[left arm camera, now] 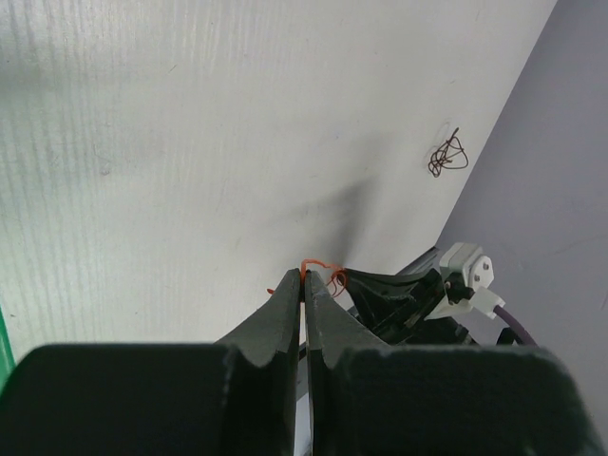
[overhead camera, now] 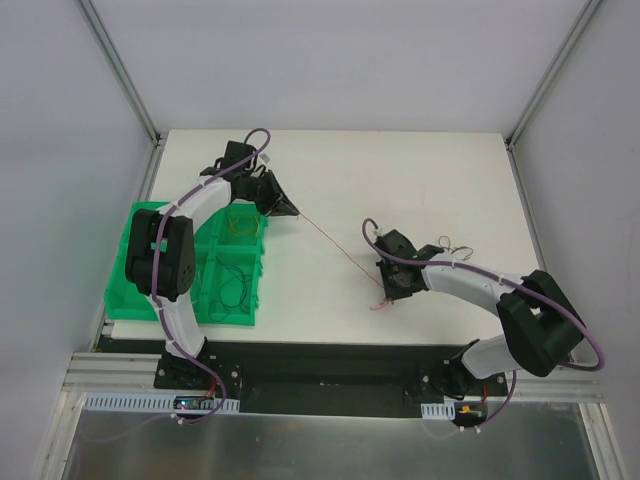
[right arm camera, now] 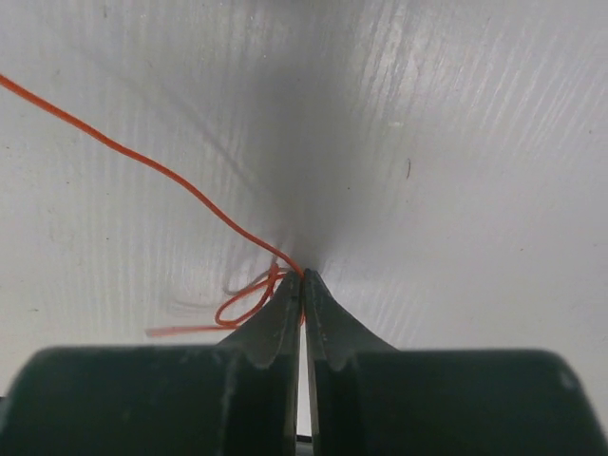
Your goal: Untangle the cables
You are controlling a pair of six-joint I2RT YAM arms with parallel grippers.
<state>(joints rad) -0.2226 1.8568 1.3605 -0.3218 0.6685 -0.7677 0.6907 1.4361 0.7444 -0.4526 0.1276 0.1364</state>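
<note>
Left claw (overhead camera: 294, 211) and right claw (overhead camera: 387, 293) were each clamped tight on the red cable (overhead camera: 335, 244), which stretched diagonally across mid-frame over the white bench (overhead camera: 420, 180), with a dark cable wad (overhead camera: 455, 245) lying right of centre.

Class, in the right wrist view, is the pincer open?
No, the right pincer is shut, gripping the orange wire at its tip.

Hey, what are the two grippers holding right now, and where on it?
One orange wire, stretched between them. The left gripper pinches it near one end, the right gripper near the other, with a short curl left past its jaws.
</note>
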